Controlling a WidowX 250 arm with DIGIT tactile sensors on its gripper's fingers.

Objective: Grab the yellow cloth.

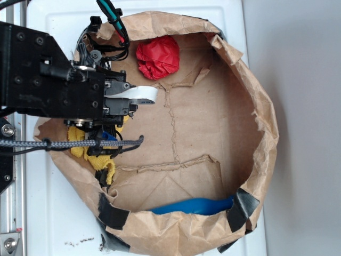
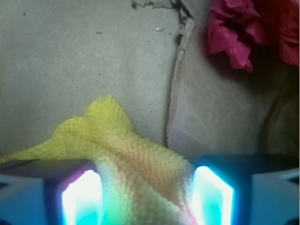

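step: closing on cloth | tool: fingers apart, straddling a fold of the yellow cloth | cloth: lower-left inside the paper tub, under the arm | advice: sink lower to take the thick fold, then squeeze; keep away from the red wad.

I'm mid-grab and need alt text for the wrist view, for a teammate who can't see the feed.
The yellow cloth lies between the two glowing fingers of the open gripper, a pointed fold reaching up over brown paper. A crumpled red wad sits at the top right, beyond a torn seam in the paper.
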